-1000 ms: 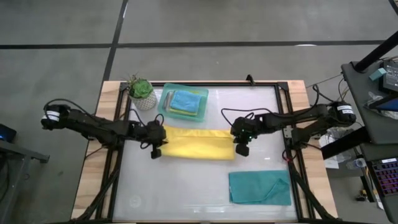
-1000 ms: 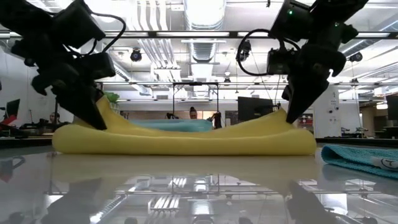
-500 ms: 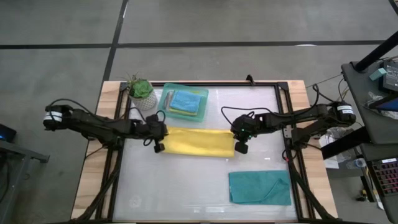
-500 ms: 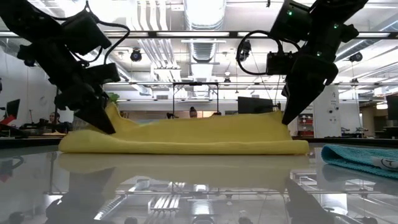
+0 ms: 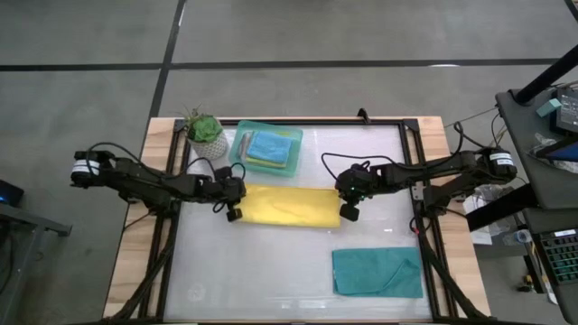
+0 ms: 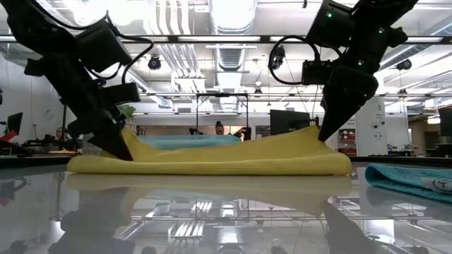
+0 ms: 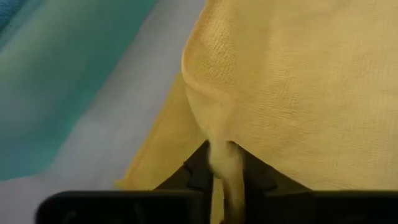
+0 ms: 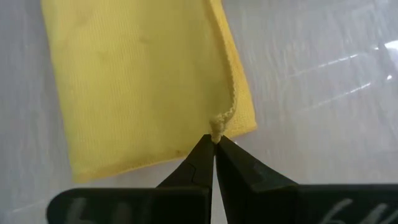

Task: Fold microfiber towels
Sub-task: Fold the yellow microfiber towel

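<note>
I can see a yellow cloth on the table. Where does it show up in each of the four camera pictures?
High view: the yellow towel lies mid-table, between the left claw and the right claw.
Low view: a long yellow mound across the middle.
Left wrist view: it fills the right side.
Right wrist view: upper left, its edge pinched.
Shared landmark: the two claws pinching its ends.

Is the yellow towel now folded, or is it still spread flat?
Folded once: the yellow towel lies as a narrow strip with two layers, one end in each hand, left and right.
</note>
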Motion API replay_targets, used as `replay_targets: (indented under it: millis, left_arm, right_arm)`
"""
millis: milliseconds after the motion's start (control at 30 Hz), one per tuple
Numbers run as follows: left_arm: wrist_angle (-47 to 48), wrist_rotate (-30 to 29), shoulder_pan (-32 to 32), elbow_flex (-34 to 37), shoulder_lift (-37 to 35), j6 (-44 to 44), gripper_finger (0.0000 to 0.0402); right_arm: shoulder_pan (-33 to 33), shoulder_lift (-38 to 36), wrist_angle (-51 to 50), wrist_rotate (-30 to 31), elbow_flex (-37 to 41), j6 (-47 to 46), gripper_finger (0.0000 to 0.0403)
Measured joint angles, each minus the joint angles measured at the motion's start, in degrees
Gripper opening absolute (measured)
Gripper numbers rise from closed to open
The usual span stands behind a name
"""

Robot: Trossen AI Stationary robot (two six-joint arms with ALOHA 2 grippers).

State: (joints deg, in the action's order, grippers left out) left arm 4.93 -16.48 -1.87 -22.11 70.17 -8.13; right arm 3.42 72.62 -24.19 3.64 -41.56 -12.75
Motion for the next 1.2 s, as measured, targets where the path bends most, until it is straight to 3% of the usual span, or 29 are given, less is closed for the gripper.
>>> replay_targets:
  millis: [167, 400, 733, 1033, 1133, 1200]
  left_arm:
    - [0.1, -2.51, -0.02, 0.0, -0.69, -0.04, 0.0081]
    - [1.11, -5.57, -0.02, -0.02, -2.5, 2.04, 0.0146]
    - [4.1, -6.08, -0.02, -1.97, -5.96, 4.6, 0.0166]
    - [8.11, -4.62, 0.52, -5.3, -8.76, 2.88, 0.0166]
    - [8.15, -1.49, 1.28, -5.3, -9.14, -0.43, 0.0166]
    - [8.14, 4.0, 2.21, -5.02, -9.16, -1.82, 0.0166]
  right_arm:
    - [0.0, 0.0, -0.02, 0.02, 0.0, -0.14, 0.0016]
    - [0.06, -0.02, -3.2, 3.08, 0.02, -1.49, 0.0069]
    - [0.26, -0.07, -0.23, 3.98, 0.02, -4.13, 0.0123]
    - [-5.4, -0.03, 20.47, 3.95, 2.37, -2.73, 0.0087]
    - [-7.8, 0.21, 27.49, 3.92, 4.76, -2.38, 0.0065]
    - [-9.05, 0.6, 30.48, 3.89, 6.27, -2.92, 0.005]
